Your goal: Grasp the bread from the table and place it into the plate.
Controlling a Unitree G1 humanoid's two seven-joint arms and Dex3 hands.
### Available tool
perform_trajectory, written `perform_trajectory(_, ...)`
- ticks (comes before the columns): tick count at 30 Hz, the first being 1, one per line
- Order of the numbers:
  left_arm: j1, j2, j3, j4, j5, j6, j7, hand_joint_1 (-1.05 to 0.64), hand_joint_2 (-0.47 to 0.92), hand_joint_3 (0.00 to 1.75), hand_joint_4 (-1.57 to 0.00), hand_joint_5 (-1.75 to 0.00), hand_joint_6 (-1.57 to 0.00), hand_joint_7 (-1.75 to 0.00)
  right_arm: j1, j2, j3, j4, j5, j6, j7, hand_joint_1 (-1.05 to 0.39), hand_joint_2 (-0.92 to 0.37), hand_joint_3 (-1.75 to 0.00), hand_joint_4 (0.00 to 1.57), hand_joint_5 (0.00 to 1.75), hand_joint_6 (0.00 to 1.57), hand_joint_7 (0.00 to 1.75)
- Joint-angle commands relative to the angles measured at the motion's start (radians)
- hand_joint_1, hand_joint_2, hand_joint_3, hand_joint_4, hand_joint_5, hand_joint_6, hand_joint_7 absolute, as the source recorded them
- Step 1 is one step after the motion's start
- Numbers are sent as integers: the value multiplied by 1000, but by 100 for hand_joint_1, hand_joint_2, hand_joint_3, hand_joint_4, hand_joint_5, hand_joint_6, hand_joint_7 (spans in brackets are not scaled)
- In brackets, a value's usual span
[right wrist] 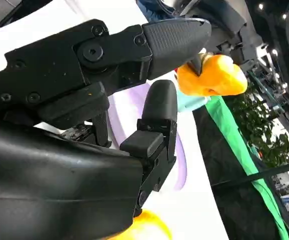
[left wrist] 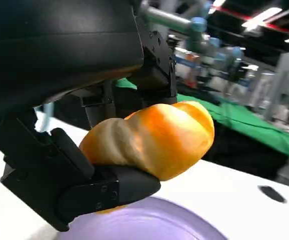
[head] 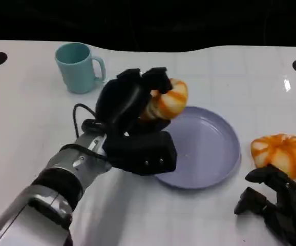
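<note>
My left hand [head: 132, 110] gripping round orange striped bread [head: 167, 100], picture middle, over round purple plate's [head: 214, 154] left rim. My right hand [head: 278, 205] resting lower right, fingers apart, holding nothing.

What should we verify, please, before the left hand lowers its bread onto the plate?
1. Left hand grips the bread: ok.
2. Held bread is above the purple plate: only over its rim; not ok.
3. Plate surface free of other things: ok.
4. Mug stands away from the plate: ok.
5. Right hand is off the plate: ok.
6. Second bread lies on the table, not in the plate: ok.
</note>
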Motion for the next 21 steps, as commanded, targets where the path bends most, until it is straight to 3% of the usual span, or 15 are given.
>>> perform_trajectory(1, -62, -15, -31, 22, 14, -4, -83, -10, 42, 131, -92, -175, -73, -175, 8, -13, -7, 13, 7, 8, 9, -52, -92, -23, 67, 149, 57, 121)
perform_trajectory(7, -105, -48, -61, 51, 19, 35, -211, -21, 57, 113, -92, -175, -71, -175, 14, -19, 0, 2, 2, 12, 14, -52, -92, -24, 67, 146, 57, 119)
perform_trajectory(16, -134, -70, -91, 76, 33, 62, -235, -20, 57, 111, -92, -175, -72, -175, 11, -17, -3, 5, 7, 14, 20, -52, -92, -25, 66, 146, 58, 119)
perform_trajectory(17, -142, -75, -98, 83, 40, 74, -244, -17, 58, 100, -90, -175, -69, -175, 12, -16, -3, 4, 9, 17, 19, -52, -92, -25, 66, 146, 58, 119)
perform_trajectory(18, -148, -78, -104, 89, 45, 85, -256, -16, 58, 94, -88, -175, -69, -170, 13, -16, -3, 1, 10, 21, 17, -52, -92, -25, 67, 146, 58, 119)
perform_trajectory(20, -155, -81, -104, 96, 41, 99, -290, -17, 64, 74, -85, -175, -74, -142, 15, -15, -2, -1, 8, 18, 16, -52, -92, -24, 67, 146, 58, 119)
perform_trajectory(21, -158, -83, -98, 98, 32, 110, -319, -19, 71, 56, -78, -175, -79, -116, 16, -14, -2, -3, 8, 19, 15, -52, -92, -24, 67, 146, 58, 119)
